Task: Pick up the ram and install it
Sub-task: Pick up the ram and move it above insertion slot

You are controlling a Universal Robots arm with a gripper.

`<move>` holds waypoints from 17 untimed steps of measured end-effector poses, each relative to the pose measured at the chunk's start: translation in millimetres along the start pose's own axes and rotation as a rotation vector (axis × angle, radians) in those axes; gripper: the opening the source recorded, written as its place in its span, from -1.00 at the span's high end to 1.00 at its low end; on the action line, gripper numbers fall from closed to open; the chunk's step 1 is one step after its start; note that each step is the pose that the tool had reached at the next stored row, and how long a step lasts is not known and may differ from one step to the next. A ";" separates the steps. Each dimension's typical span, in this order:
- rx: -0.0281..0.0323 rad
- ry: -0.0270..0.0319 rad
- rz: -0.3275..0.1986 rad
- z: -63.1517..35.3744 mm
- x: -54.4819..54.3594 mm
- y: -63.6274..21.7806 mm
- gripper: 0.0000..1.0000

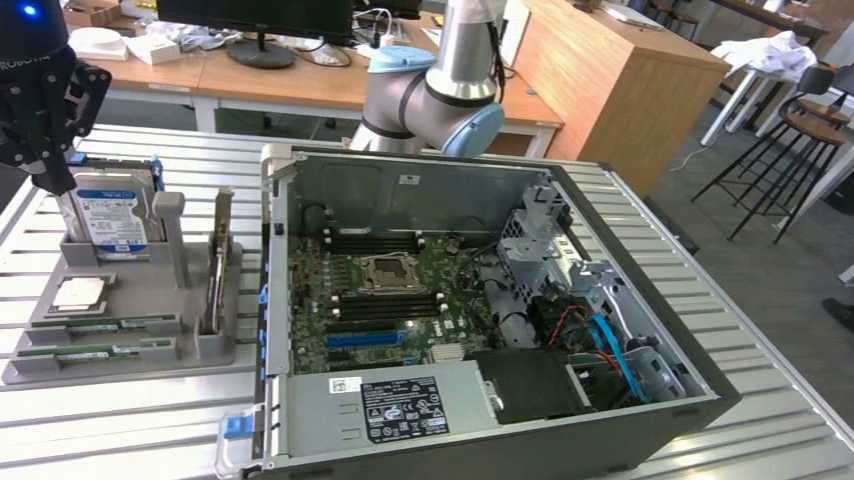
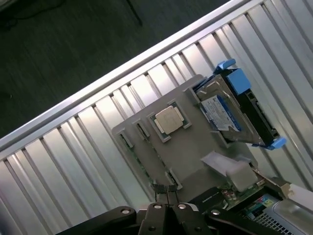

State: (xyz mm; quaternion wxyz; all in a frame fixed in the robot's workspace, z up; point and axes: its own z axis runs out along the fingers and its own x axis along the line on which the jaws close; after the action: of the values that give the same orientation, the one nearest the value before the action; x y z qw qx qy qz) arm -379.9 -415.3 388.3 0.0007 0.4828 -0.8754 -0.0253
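A robotics lab: robot arm (image 1: pixel 447 95), wooden desks (image 1: pixel 300 85), monitor (image 1: pixel 254 15), bar stools (image 1: pixel 801 135).

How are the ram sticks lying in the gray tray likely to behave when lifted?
The ram sticks look thin and narrow, so they are probably light and stiff. They lie low in slots of the gray tray, so gripping them may be awkward. Their bare green boards look fragile if squeezed hard.

The parts holder (image 1: pixel 150 292) sits at the exterior view's left of the computer case (image 1: pixel 387 188); in it, the hard drive (image 1: pixel 110 212) stands behind the ram (image 1: pixel 107 328).
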 end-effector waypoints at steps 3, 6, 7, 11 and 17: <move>-0.0007 0.0014 -0.030 0.2 0.0 0.0 0.80; -0.0014 0.0027 -0.061 0.4 0.0 0.0 0.80; -0.0016 0.0032 -0.071 0.5 0.0 0.0 0.80; -0.0026 0.0050 -0.112 0.8 0.0 0.0 0.80; -0.0041 0.0080 -0.177 1.4 0.0 -0.1 0.80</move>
State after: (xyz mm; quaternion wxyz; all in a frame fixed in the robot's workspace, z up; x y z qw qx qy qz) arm -379.9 -415.3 386.9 0.0029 0.5582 -0.8293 -0.0252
